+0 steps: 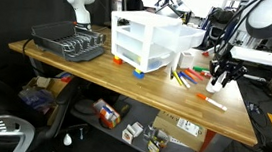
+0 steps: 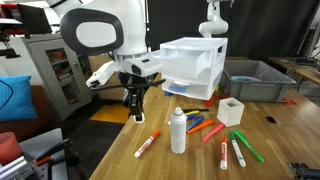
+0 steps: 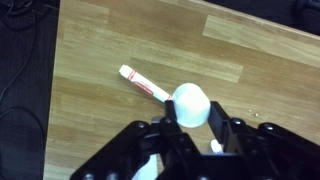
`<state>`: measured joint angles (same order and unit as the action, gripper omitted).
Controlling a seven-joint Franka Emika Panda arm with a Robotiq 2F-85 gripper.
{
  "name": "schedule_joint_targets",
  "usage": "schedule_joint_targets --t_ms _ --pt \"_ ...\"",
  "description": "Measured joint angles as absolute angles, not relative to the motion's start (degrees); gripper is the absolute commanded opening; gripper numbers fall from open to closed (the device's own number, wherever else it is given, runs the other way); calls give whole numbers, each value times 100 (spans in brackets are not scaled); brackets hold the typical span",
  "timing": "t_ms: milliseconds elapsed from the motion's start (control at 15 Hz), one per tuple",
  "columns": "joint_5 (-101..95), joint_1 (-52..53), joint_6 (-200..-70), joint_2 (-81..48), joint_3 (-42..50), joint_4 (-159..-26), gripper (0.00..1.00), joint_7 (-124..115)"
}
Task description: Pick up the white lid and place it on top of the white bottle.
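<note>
The claw (image 3: 192,116) pinches the lid (image 3: 190,98), a white rounded cap, between its fingers, clear of the desk (image 3: 100,60). A red-capped marker (image 3: 145,83) lies on the desk just beneath. In an exterior view the bottle (image 2: 178,132) stands upright, apart from the claw, in front of the drawer unit (image 2: 195,65). Any print is too small to read.

The bottle (image 2: 178,131) stands near the table (image 2: 195,167) edge, with markers (image 2: 213,129) beside it. The drawer unit (image 2: 195,65) is behind, with a rack (image 2: 255,80) beyond. The lid (image 3: 190,105) sits between the jaws, above a marker (image 3: 145,83).
</note>
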<state>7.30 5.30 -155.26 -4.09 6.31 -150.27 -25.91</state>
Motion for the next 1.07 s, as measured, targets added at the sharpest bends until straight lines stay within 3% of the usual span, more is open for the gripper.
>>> schedule_joint_targets --t_ms 533,600,1067 --pt "625 57 -14300 134 637 -14506 13 -1854" --pt "657 -13 -14113 171 641 -14413 38 -1643" --pt "840 -127 -13616 244 637 -14243 38 -1096"
